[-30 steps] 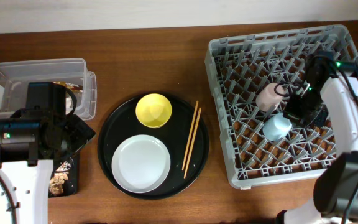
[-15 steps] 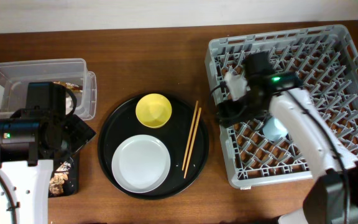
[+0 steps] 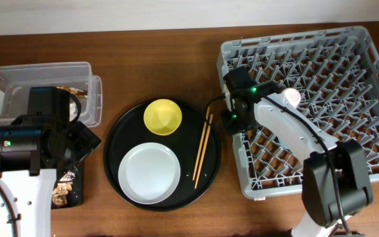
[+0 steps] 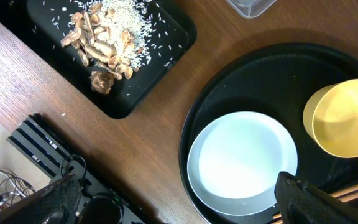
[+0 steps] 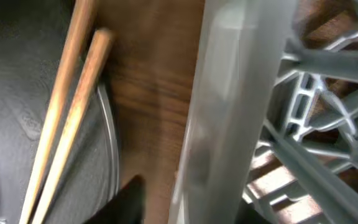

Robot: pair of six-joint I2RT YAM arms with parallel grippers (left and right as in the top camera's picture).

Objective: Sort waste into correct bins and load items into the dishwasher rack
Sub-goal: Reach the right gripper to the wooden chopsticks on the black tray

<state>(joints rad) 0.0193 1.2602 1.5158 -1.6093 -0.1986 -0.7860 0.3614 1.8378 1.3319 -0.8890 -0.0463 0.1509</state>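
At the left wall of the rack (image 3: 288,38), the right gripper (image 3: 233,120) hangs low over the rim, on the side that faces the round tray (image 3: 114,148). The right wrist view shows two dark fingertips (image 5: 126,196) at the bottom edge. They stand apart, so this gripper is open. The grey rack wall rises between those fingertips. A narrow strip of bare table (image 3: 176,66) lies between the wall and the tray's rim.

The chopsticks (image 3: 202,147) lie side by side on the tray's right edge, their upper ends close to the gripper. The yellow bowl (image 3: 162,116) sits at the far side of the same tray, with the plate (image 3: 149,172) just in front of it. Inside the rack, the right arm (image 3: 295,131) crosses the pegs. A pink cup (image 3: 289,97) shows beside it, partly covered.

On the left, the left arm (image 3: 18,171) hides part of the clear tub (image 3: 38,66) and most of the shallow black tray (image 4: 160,62). That tray holds the food scraps (image 4: 104,37), rice and brown chunks. The left gripper (image 4: 176,193) is spread wide and empty, to the left of the round tray.
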